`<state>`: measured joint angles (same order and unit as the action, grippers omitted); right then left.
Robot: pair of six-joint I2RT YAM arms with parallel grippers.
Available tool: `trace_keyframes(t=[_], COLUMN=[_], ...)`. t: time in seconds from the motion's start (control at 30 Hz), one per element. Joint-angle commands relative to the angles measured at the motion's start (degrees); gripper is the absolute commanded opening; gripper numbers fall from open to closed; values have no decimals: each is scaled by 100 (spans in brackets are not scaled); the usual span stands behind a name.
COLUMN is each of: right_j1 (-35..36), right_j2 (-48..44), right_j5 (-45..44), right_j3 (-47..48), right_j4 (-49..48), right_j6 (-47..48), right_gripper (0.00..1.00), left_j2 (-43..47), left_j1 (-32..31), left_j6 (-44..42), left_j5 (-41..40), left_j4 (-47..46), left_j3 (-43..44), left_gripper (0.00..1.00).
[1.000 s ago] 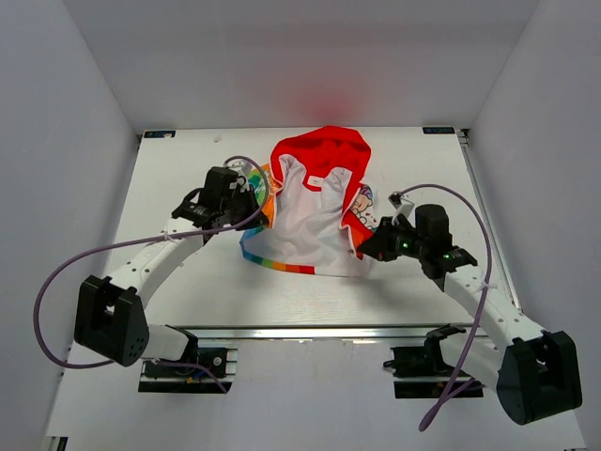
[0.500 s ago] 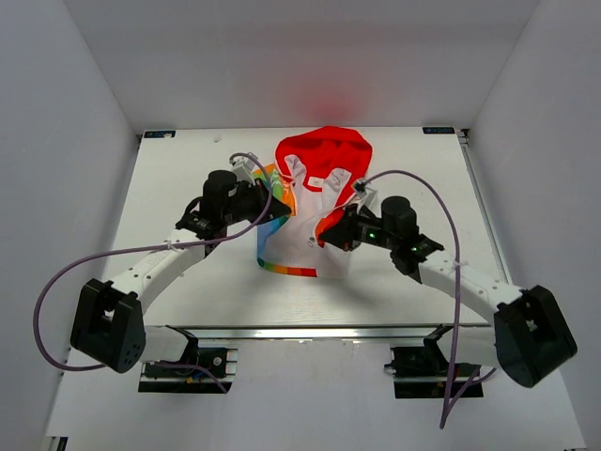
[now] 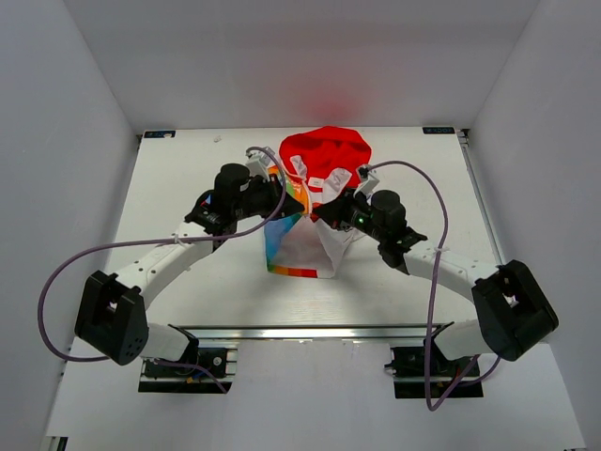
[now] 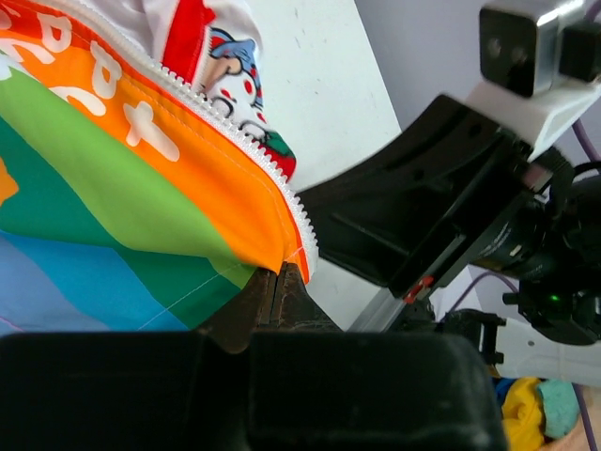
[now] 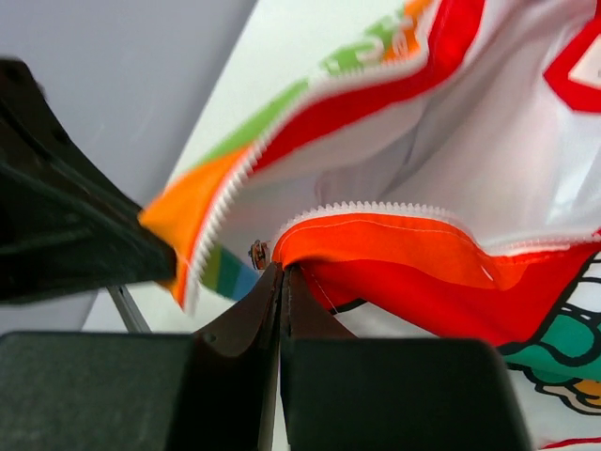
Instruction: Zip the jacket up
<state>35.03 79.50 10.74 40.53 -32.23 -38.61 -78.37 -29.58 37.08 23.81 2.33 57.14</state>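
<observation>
The left gripper (image 4: 279,285) clamps the orange zipper edge of the small rainbow-striped, red-hooded fabric jacket (image 3: 324,155); just right, the right gripper (image 5: 283,279) pinches its red zipper edge.

the top view looks down from above and behind the arm bases, far enough to hold the whole table (image 3: 178,178). each wrist view sits close behind its pincer, left pincer (image 4: 279,279) and right pincer (image 5: 282,279), facing past the tips. all three share the jacket (image 3: 300,249) edge just ahead of those tips.
</observation>
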Motion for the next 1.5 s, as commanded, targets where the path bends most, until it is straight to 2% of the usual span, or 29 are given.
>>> trace_keyframes(t=[0.0,0.17,0.3,0.37,0.53,0.63,0.73,0.9,0.93,1.0,1.17,1.33,1.47], right_j1=[31,31,31,31,-4,-22,-75,-84,-84,-92,-92,-84,-84], right_j2=[-119,-347,-576,-620,-1041,-1402,-1744,-2097,-2114,-2202,-2807,-3029,-2845], right_j5=[-318,-503,-810,-1021,-1627,-1803,-1786,-1128,-657,-355,252,981,851], right_j3=[262,8,-37,-54,-212,-248,-362,-485,-485,-537,-1020,-1355,-1548], right_j4=[-917,-1356,-1278,-1277,-1216,-681,-320,14,137,401,332,261,-2], right_j6=[-208,-129,-24,125,582,863,960,1153,1171,1241,1497,1620,1260], right_gripper=[0,0,0,0,0,0,0,0,0,0,0,0,0], left_j2=[32,-3,-12,14,479,629,639,419,367,218,-29,-441,-487], left_j1=[-117,-302,-434,-617,-812,-812,-812,-803,-803,-803,-795,-795,-795], left_j6=[-8,-61,-69,-270,-719,-921,-1018,-1071,-1089,-1071,-1027,-992,-966], left_j5=[369,440,1238,1406,810,520,580,54,-51,-420,-1483,-1336,-862], left_j4=[-188,-118,-443,-304,470,725,752,1093,1155,1305,1665,1596,1298], left_j3=[51,104,-45,-2,-36,-37,-10,235,297,481,824,1123,1071], left_gripper=[0,0,0,0,0,0,0,0,0,0,0,0,0])
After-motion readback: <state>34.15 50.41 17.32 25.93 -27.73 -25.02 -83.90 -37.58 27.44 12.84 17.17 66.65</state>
